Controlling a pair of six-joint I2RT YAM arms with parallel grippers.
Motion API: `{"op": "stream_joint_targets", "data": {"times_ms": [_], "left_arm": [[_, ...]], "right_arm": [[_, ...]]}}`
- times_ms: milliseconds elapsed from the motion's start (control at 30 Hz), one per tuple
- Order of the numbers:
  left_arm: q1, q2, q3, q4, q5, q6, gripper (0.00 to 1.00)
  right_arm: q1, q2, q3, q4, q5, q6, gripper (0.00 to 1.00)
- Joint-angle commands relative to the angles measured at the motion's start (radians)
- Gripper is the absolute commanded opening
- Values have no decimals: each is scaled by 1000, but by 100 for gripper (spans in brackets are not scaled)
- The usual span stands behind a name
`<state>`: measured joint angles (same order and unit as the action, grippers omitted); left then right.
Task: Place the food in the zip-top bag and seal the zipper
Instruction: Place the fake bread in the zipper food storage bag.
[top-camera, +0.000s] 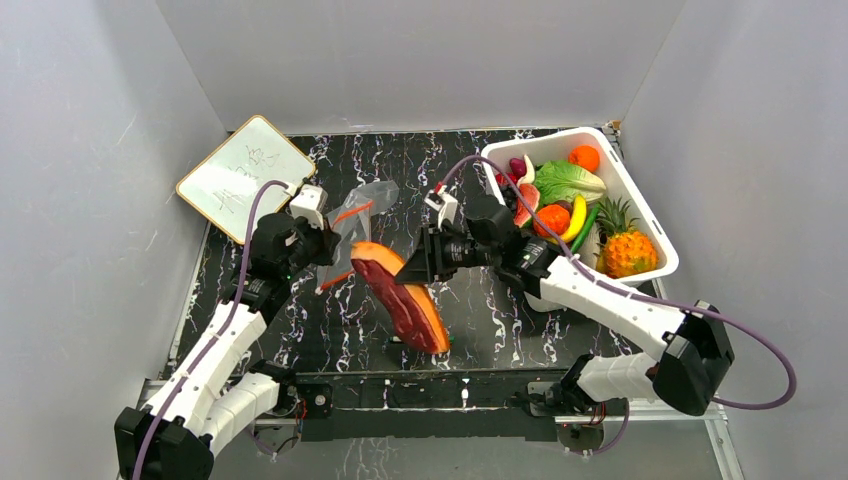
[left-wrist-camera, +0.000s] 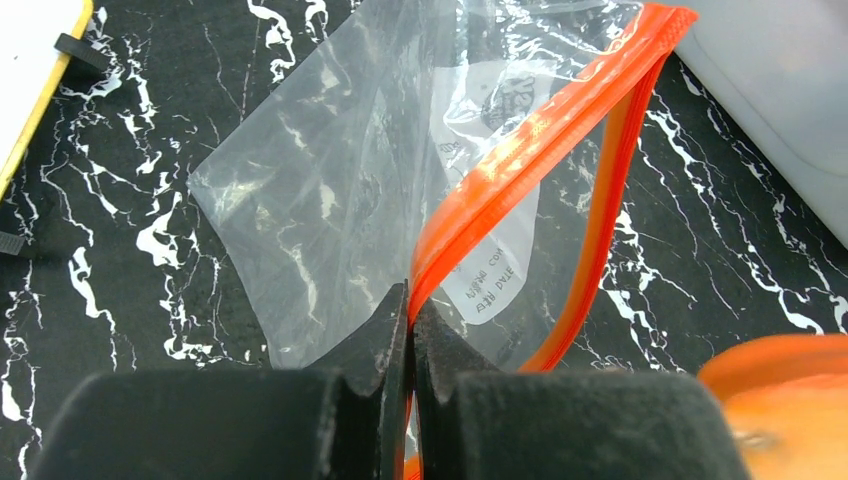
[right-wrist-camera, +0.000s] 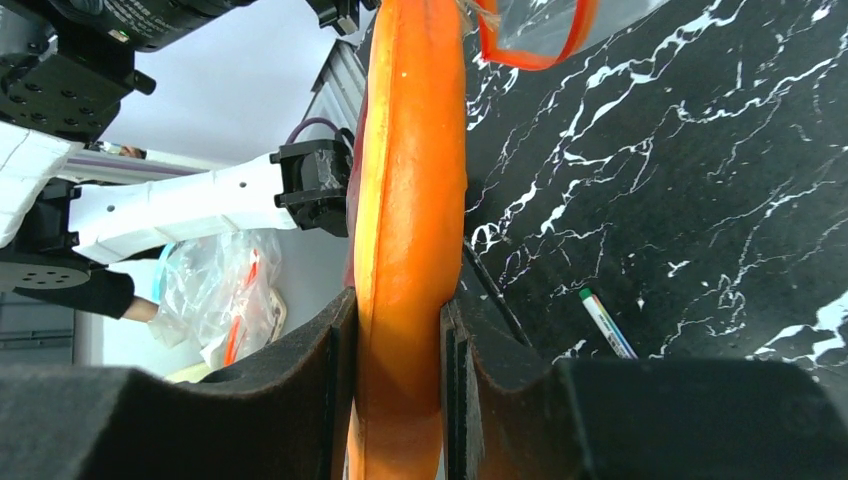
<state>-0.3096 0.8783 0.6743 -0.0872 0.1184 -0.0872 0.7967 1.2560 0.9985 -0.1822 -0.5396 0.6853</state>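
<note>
The clear zip-top bag (top-camera: 362, 205) hangs tilted above the black marbled table, its mouth partly open. My left gripper (left-wrist-camera: 410, 300) is shut on the orange-red zipper (left-wrist-camera: 540, 130) near the middle of one side; the strip's other side (left-wrist-camera: 600, 240) bows away from it. My right gripper (right-wrist-camera: 400, 310) is shut on the food, a large flat slab (top-camera: 400, 295) with a red face and an orange rim (right-wrist-camera: 410, 180). The slab is held edge-up just right of the bag's mouth (right-wrist-camera: 540, 25), and its upper end is near the zipper.
A white tub (top-camera: 655, 225) at the back right holds toy fruits and vegetables. A small whiteboard (top-camera: 243, 175) leans at the back left. A white-and-green marker pen (right-wrist-camera: 605, 322) lies on the table below the slab. Grey walls close in both sides.
</note>
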Motion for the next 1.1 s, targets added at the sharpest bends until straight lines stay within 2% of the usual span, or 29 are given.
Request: {"op": "stream_joint_targets", "data": {"times_ms": [0, 500, 800, 1067], "left_arm": [[4, -6, -4, 15, 57, -18, 0], [3, -76, -19, 4, 189, -37, 0], [3, -111, -51, 13, 284, -59, 0], [3, -116, -72, 22, 320, -46, 0]], "right_arm": [[34, 34, 28, 93, 10, 40, 0], [45, 195, 94, -4, 169, 71, 0], [54, 228, 124, -23, 269, 110, 0], [98, 236, 147, 71, 211, 121, 0]]}}
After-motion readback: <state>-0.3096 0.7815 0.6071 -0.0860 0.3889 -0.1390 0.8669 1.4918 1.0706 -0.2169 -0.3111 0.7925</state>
